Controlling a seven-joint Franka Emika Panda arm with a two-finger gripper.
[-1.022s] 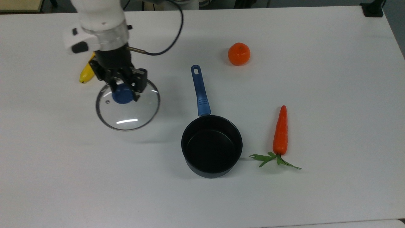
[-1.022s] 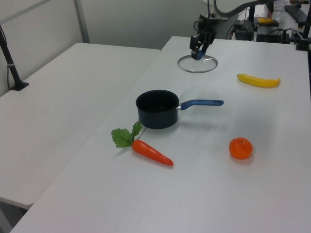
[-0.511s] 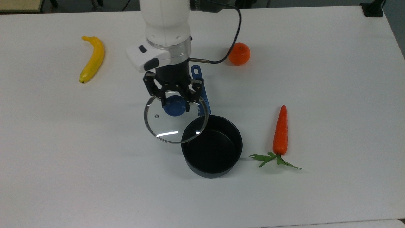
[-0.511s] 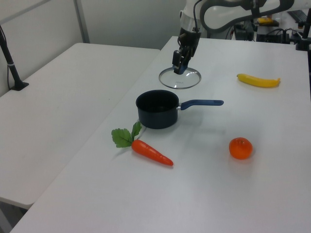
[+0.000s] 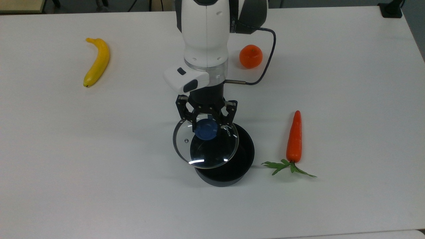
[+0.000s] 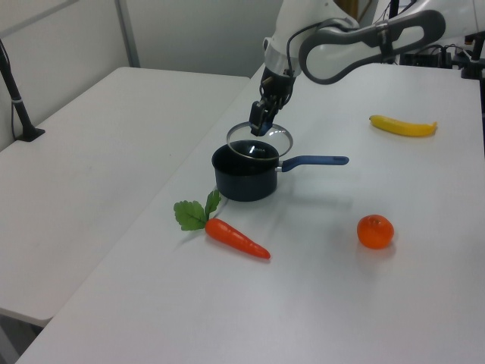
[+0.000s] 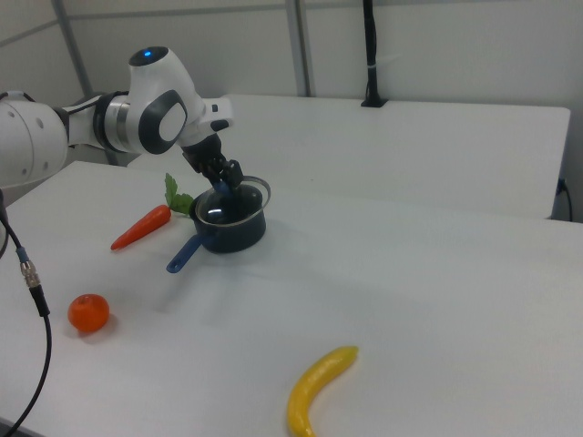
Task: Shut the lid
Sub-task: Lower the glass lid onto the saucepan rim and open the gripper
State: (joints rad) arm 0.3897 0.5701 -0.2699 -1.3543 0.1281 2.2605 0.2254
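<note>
Overhead plus two opposed, perhaps side-on, views

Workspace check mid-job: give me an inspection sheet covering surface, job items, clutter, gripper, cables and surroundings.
Surface: white table, nothing spilled.
Job's things: lid held by its blue knob, above the black saucepan, offset toward the top view's left, not seated.
Clutter: banana, orange, carrot, all apart from the pan.
Gripper: gripper shut on the knob.
Cables: dark cable looping off the wrist above the table.
Surroundings: second white table beside, dark post on the far table.
</note>
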